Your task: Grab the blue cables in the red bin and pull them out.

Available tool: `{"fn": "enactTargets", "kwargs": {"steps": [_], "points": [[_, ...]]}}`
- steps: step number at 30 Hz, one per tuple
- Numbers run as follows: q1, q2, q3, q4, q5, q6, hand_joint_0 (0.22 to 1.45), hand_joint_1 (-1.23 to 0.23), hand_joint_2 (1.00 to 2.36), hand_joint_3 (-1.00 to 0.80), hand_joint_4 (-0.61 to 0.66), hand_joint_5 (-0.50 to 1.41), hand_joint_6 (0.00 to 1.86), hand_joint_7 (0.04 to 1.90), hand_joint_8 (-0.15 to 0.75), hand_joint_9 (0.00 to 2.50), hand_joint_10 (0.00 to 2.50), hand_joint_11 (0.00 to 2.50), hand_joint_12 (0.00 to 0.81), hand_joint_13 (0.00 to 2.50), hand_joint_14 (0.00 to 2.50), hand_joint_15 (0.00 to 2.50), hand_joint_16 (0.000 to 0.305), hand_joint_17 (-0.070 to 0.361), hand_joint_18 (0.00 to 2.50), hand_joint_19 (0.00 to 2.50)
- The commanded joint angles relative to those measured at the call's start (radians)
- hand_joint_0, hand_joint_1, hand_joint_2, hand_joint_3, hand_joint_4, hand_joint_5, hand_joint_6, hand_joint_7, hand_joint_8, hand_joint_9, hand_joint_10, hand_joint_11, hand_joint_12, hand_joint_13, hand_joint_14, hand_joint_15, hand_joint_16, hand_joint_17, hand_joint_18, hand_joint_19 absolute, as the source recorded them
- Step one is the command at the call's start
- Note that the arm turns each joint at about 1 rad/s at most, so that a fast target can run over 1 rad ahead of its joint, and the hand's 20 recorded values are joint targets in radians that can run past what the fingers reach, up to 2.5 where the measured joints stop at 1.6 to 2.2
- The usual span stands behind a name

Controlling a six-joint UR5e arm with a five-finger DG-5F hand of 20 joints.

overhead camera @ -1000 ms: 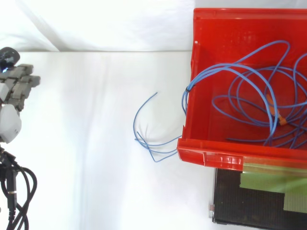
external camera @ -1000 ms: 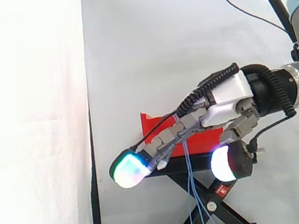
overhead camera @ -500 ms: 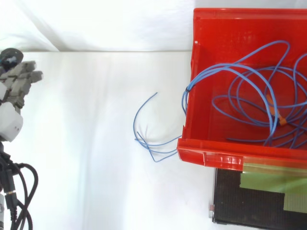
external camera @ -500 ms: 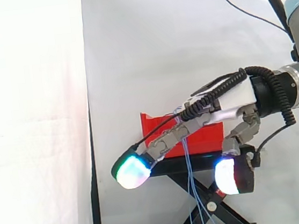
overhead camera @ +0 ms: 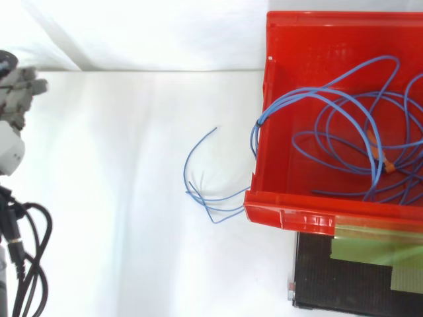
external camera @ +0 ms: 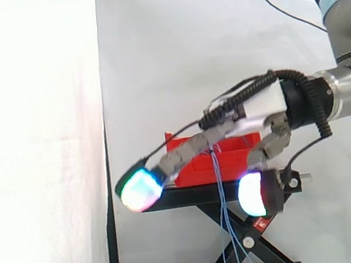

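Robot hand (external camera: 258, 106), white shell and grey jointed fingers, stretched out loosely with rounded glowing pads, holding nothing. From above it sits well apart from the glossy red plastic bin (overhead camera: 284, 214), which rests on a black scissor stand (external camera: 233, 191). Thin blue cables (overhead camera: 344, 125) coil inside the bin. A few strands spill over its wall and dangle.

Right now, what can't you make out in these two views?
Top view: the red bin and the blue cables in it are cut off by the right edge.
Top view: the hand is cut by the left edge.
Side view: the bin's inside is hidden by its own wall and the hand.
Side view: the hanging cable ends run off the bottom edge.
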Motion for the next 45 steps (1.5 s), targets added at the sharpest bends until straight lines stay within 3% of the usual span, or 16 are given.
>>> {"fn": "enactTargets", "kwargs": {"steps": [1, 3, 4, 6, 9, 17, 25, 29, 32, 40, 45], "points": [[-0.005, -0.113, 0.216, -0.184, -0.028, -0.033, 0.75, -0.65, 1.0, -1.0, 0.19, 0.28, 0.01, 0.17, 0.252, 0.39, 0.01, 0.21, 0.332, 0.26, 0.01, 0.38, 0.046, 0.102, 0.23, 0.63], [-0.005, -0.147, 0.271, -0.229, -0.036, -0.058, 0.75, -0.65, 1.0, -1.0, 0.19, 0.28, 0.01, 0.17, 0.252, 0.39, 0.01, 0.22, 0.332, 0.26, 0.01, 0.38, 0.046, 0.102, 0.23, 0.63], [-0.005, -0.155, 0.278, -0.241, -0.035, -0.078, 0.75, -0.65, 1.0, -1.0, 0.19, 0.28, 0.01, 0.17, 0.251, 0.39, 0.01, 0.22, 0.331, 0.26, 0.01, 0.38, 0.046, 0.102, 0.23, 0.63], [-0.003, -0.155, 0.272, -0.238, -0.028, -0.096, 0.75, -0.65, 1.0, -1.0, 0.19, 0.28, 0.01, 0.17, 0.251, 0.39, 0.01, 0.22, 0.331, 0.26, 0.01, 0.38, 0.046, 0.102, 0.23, 0.64], [-0.002, -0.155, 0.226, -0.2, 0.005, -0.159, 0.75, -0.65, 1.0, -1.0, 0.19, 0.28, 0.01, 0.17, 0.25, 0.39, 0.01, 0.22, 0.331, 0.26, 0.01, 0.38, 0.046, 0.102, 0.23, 0.63], [-0.008, -0.155, 0.209, -0.209, 0.015, -0.302, 0.75, -0.65, 1.0, -1.0, 0.2, 0.31, 0.01, 0.2, 0.252, 0.41, 0.01, 0.25, 0.33, 0.26, 0.01, 0.38, 0.045, 0.102, 0.23, 0.63], [-0.031, -0.155, 0.217, -0.295, 0.024, -0.437, 0.75, -0.66, 1.0, -1.0, 0.21, 0.37, 0.01, 0.24, 0.261, 0.48, 0.01, 0.32, 0.329, 0.27, 0.01, 0.39, 0.045, 0.101, 0.24, 0.64], [-0.043, -0.155, 0.231, -0.31, 0.025, -0.452, 0.76, -0.67, 1.0, -1.0, 0.22, 0.39, 0.01, 0.25, 0.262, 0.49, 0.01, 0.33, 0.329, 0.27, 0.01, 0.4, 0.045, 0.101, 0.24, 0.63], [-0.051, -0.155, 0.254, -0.347, 0.031, -0.497, 0.76, -0.67, 1.0, -1.0, 0.23, 0.41, 0.01, 0.27, 0.262, 0.49, 0.01, 0.34, 0.328, 0.27, 0.01, 0.4, 0.045, 0.101, 0.24, 0.64], [-0.058, -0.153, 0.301, -0.5, 0.096, -0.641, 0.76, -0.67, 1.0, -1.0, 0.25, 0.47, 0.01, 0.32, 0.264, 0.5, 0.01, 0.35, 0.328, 0.27, 0.01, 0.4, 0.045, 0.101, 0.24, 0.63], [-0.06, -0.153, 0.311, -0.531, 0.125, -0.738, 0.76, -0.68, 1.0, -1.0, 0.27, 0.5, 0.01, 0.35, 0.265, 0.51, 0.01, 0.35, 0.328, 0.27, 0.01, 0.39, 0.045, 0.1, 0.24, 0.64]]}}
